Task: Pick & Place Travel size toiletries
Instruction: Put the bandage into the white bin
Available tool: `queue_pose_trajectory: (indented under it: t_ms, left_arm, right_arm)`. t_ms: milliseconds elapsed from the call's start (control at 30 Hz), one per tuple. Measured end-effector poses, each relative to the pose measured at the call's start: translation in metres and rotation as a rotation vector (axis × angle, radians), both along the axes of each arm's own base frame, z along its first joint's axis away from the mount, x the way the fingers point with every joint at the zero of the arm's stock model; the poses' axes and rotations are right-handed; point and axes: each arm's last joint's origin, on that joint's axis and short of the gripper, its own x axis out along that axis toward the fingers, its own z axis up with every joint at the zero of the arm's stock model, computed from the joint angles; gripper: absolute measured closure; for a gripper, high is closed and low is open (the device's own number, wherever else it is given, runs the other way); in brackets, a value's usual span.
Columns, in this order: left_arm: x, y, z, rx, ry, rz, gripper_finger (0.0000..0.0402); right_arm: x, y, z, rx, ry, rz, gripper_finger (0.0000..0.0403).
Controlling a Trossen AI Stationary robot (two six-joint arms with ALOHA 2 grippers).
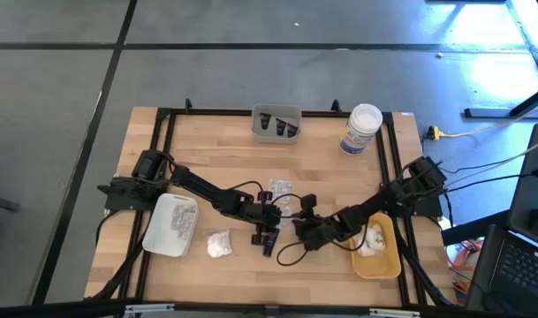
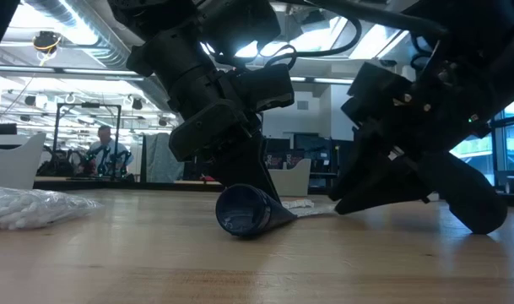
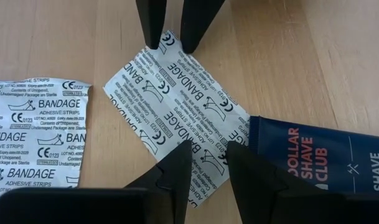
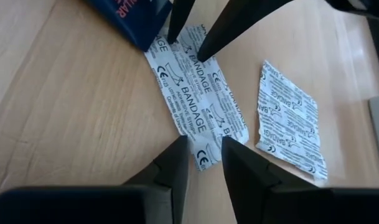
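Note:
A silvery bandage packet [image 3: 177, 106] [image 4: 195, 99] lies flat on the wood between both grippers. My left gripper [image 3: 206, 149] [image 1: 269, 228] stands open over one end, fingers pointing down. My right gripper [image 4: 203, 142] [image 1: 302, 226] stands open over the opposite end. A second bandage packet [image 3: 33, 130] [image 4: 289, 118] lies flat beside it. A dark blue tube [image 3: 313, 162] [image 2: 248, 211] lies on its side, next to the left gripper's end of the packet. A white puffy bundle [image 1: 218, 243] rests on the table near the white tray. My left gripper has its two fingertips [image 3: 180, 152] down at one end of the bandage packet [image 3: 205, 158], a gap between them; I cannot tell whether they touch it. My right gripper has its fingertips [image 4: 177, 149] either side of the packet's other end [image 4: 205, 158], from above; I cannot tell whether they touch it.
A white tray [image 1: 171, 225] holding white items sits at the left, and a yellow tray [image 1: 379, 256] with a white bundle at the right. At the far edge stand a grey tray [image 1: 276, 124] with dark tubes and a white jar [image 1: 361, 128]. Bare wood lies between them and the grippers.

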Motion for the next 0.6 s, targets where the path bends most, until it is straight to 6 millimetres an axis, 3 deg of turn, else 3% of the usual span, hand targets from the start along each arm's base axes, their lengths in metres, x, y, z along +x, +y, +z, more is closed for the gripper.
queue_pose_trajectory:
  t_ms: [267, 467, 600]
  left_arm:
    - [0.0003, -0.0003, 0.0001, -0.002, -0.005, -0.002, 0.0300]
    - [0.0004, -0.0005, 0.0002, -0.003, -0.006, -0.002, 0.0300]
    - [0.0004, -0.0005, 0.0002, -0.003, -0.006, -0.002, 0.0300]
  right_arm:
    - [0.0019, -0.0021, -0.0030, 0.016, 0.009, -0.002, 0.0331]
    - [0.0034, -0.0019, -0.0027, 0.041, 0.016, 0.003, 0.0392]
    - [0.0060, -0.0012, -0.0015, 0.050, 0.025, 0.004, 0.0398]
